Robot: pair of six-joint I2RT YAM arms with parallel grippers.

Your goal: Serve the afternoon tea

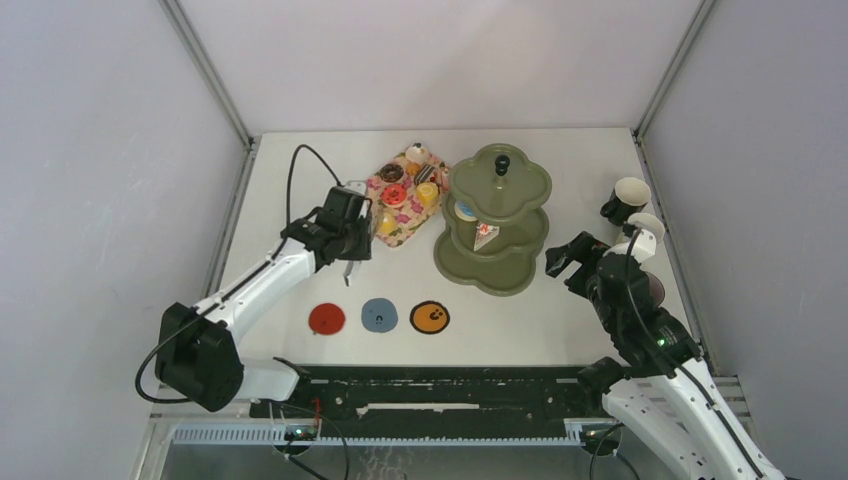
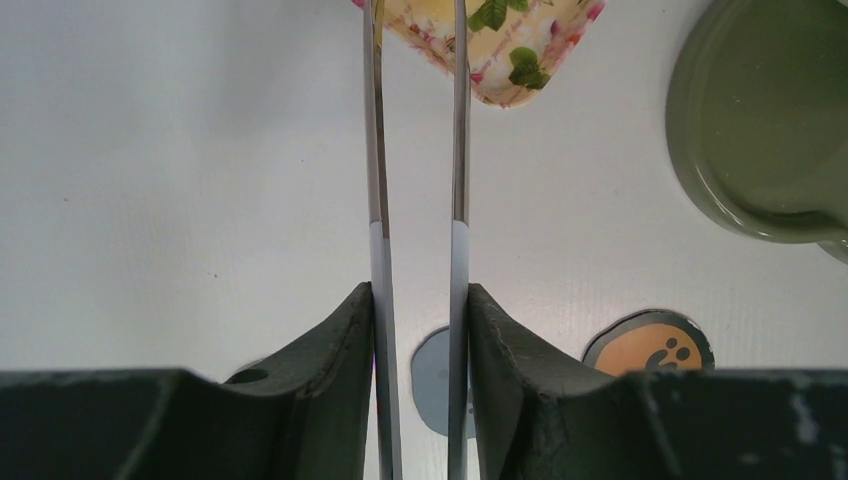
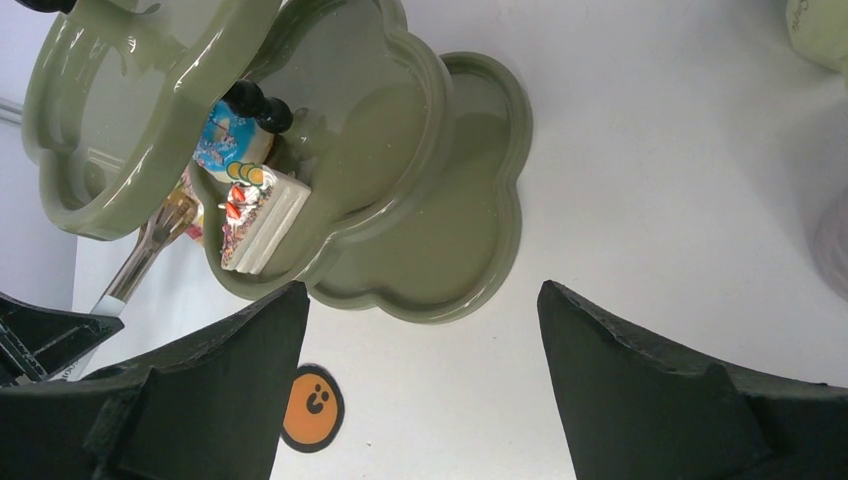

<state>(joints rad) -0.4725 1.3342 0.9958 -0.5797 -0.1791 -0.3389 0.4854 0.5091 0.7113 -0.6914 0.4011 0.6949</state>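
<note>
**Left claw** (image 2: 418,300): pressed against a pair of metal tongs (image 2: 460,150), one finger on the outside of each blade. The blades run straight ahead of the fingers, nearly parallel, with a narrow gap between them. Their tips pass out of the wrist view over the near corner of the pink floral tray (image 2: 500,60), so it cannot be told whether they hold anything.

- Ahead of this claw: the tray, which carries toy sweets (image 1: 394,195).
- Ahead and to the right: the rim of the olive-green stand (image 2: 760,130).
- Beneath and behind the fingers: the blue coaster (image 2: 430,370), with the orange coaster (image 2: 650,345) to its right. In the top view the red coaster (image 1: 327,319) lies on the other side of the blue one.

**Right claw** (image 3: 422,295): spread wide, gripping nothing, and held above the table (image 3: 650,200).

- Ahead and to the left: the stand, with three scalloped tiers and a black knob (image 1: 502,163) on top. Its lowest tier is nearest the claw.
- On the middle tier: a blue donut (image 3: 222,140) and a white cake slice (image 3: 255,225), touching each other.
- Beyond the stand: the tongs, visible in the right wrist view.
- Right of this claw in the top view: three mugs (image 1: 630,195), near the table's edge
</note>
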